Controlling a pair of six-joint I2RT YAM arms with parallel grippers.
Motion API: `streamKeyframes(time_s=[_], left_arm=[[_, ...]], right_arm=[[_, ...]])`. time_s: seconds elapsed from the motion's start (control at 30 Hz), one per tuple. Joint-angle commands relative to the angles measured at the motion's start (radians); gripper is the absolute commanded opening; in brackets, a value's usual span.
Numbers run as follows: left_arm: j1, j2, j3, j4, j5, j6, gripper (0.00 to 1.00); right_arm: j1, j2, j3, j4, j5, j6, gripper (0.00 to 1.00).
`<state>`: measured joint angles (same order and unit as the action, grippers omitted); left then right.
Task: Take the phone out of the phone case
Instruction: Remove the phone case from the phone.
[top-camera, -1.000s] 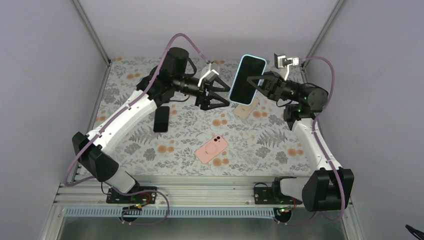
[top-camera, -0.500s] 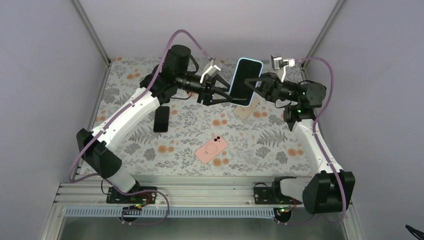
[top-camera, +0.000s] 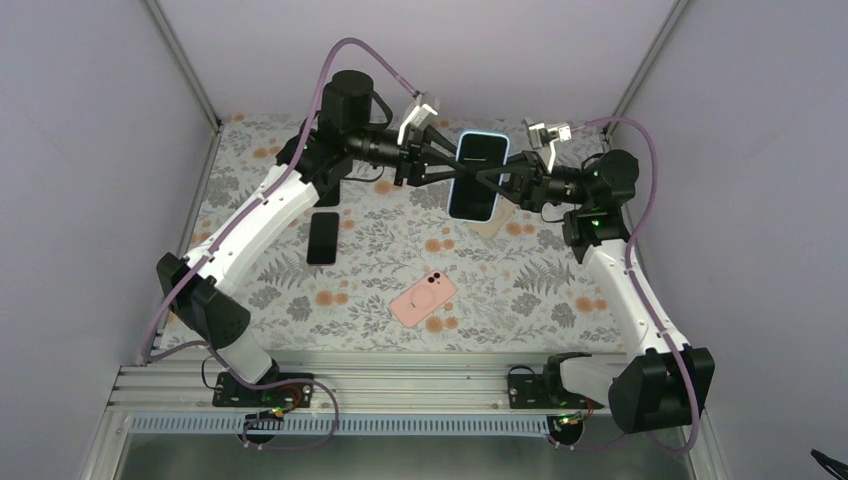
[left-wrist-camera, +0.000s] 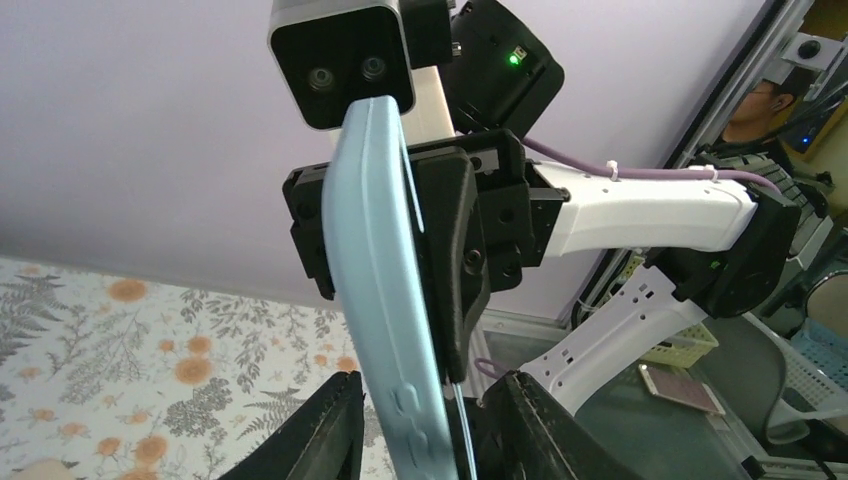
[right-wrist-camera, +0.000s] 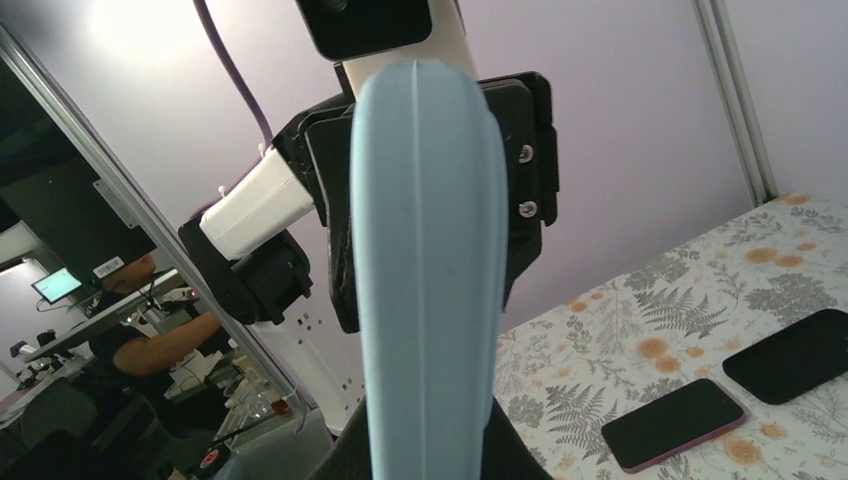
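The phone (top-camera: 478, 175) has a dark screen and sits in a light blue case (left-wrist-camera: 385, 300) with round corners. It is up in the air over the far part of the flowery table (top-camera: 300, 280), between the two arms. Its screen faces the top camera. The right gripper (top-camera: 490, 182) pinches it from the right side, with one finger on the front and one on the back. The left gripper (top-camera: 452, 168) comes at it from the left. Its fingers (left-wrist-camera: 325, 435) are spread, one on each side of the case's thin edge, with a little gap showing. Both arms are stretched out high and point at each other. A pink phone (top-camera: 423, 298) and a black phone (top-camera: 322, 237) lie flat on the table below.
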<state>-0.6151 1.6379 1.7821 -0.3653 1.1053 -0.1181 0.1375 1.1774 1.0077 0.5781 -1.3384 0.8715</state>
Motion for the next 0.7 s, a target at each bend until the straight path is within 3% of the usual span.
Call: streamKeyframes(time_s=[0.0,0.13,0.37,0.53,0.67], left_arm=[[-0.002,0.022,0.003,0.074,0.03,-0.068,0.34],[-0.002,0.032,0.003,0.094,0.027,-0.091,0.28],[0.001,0.04,-0.016,0.096,0.046,-0.1,0.03],[0.011,0.041,-0.023,0.056,0.044,-0.062,0.02],[0.012,0.036,-0.033,0.009,0.022,-0.011,0.02]], right_arm=[[0.022,-0.028,0.034,-0.07,0.013,-0.1,0.04],[0.032,-0.029,0.036,-0.113,0.022,-0.139,0.04],[0.031,-0.032,0.041,-0.172,0.032,-0.176,0.05],[0.032,-0.03,0.09,-0.33,0.039,-0.264,0.34],[0.032,-0.018,0.17,-0.534,0.056,-0.419,0.37]])
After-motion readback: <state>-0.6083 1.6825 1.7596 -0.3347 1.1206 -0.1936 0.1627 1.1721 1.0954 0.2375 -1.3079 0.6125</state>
